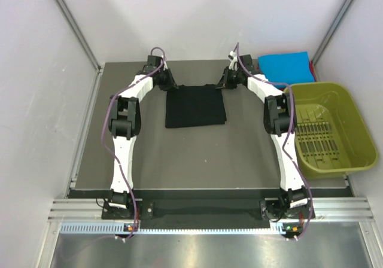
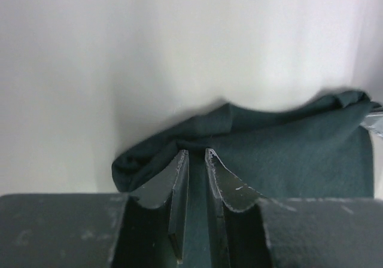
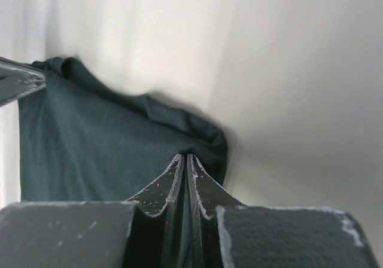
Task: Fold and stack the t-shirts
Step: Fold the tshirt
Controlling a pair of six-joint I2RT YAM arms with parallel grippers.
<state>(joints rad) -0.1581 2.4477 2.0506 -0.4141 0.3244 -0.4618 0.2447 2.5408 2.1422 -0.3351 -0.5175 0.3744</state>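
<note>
A: Where is the black shirt (image 1: pixel 195 106)?

B: It lies folded on the table (image 1: pixel 197 154), near the far edge, about in the middle. It looks like a dark square.

A: What is the left gripper (image 2: pixel 196 154) doing?

B: It is at the far left corner of the shirt. Its two fingers (image 2: pixel 178 175) are pinched on a fold of the cloth, with a thin gap between them where the cloth sits.

A: And the right gripper (image 3: pixel 184 158)?

B: It is at the far right corner. Its fingers (image 3: pixel 200 181) are squeezed almost together, with the edge of the shirt caught between them.

A: Are there more shirts?

B: Yes. A blue shirt (image 1: pixel 286 66) sits folded in the far right corner of the table. A red shirt (image 1: pixel 313 70) peeks out under it.

A: What is the green thing?

B: A basket (image 1: pixel 354 124). It sits at the right edge of the table, just beside the blue shirt.
</note>
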